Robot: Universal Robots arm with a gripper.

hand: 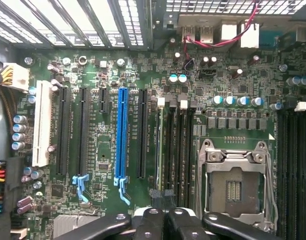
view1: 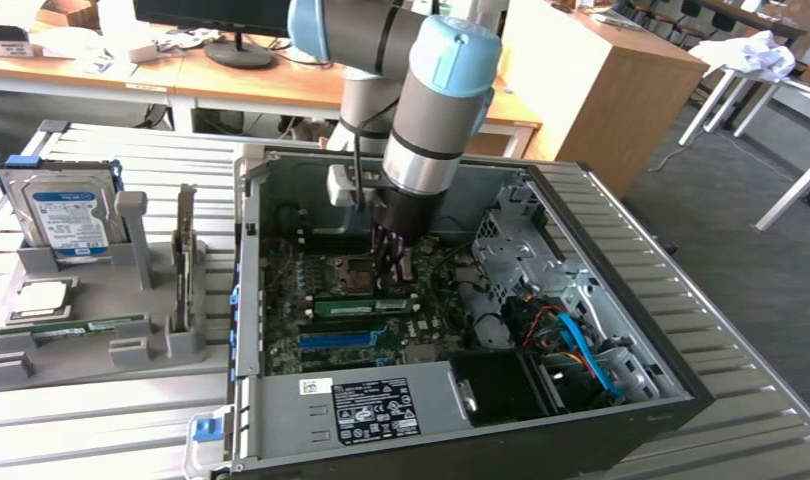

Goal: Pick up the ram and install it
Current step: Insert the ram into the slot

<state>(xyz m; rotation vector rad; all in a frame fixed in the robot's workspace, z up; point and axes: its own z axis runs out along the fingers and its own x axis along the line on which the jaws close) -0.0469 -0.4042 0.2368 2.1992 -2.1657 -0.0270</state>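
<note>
My claw was down inside the open computer case, hanging over the motherboard. Fingers were shut tight, pads together, and I saw nothing between them in the wrist view.

The ram was not in my grip. It stood on edge in one of the long memory slots, green face and white sticker showing in the exterior view, just at 7 o'clock from my fingertips. It sat between the empty processor socket and the blue expansion slot. Touching the stick's top edge or just clear of it: could not tell.

My judgement: the stick was already in its slot, and shut fingers make a blunt tip for pressing it home, not for carrying it. Whether it was fully seated, could not tell; the slot latches were too small to read.

At 9 o'clock from the case, on the slatted table, the grey holder kept the hard drive upright, well apart from my work.
</note>
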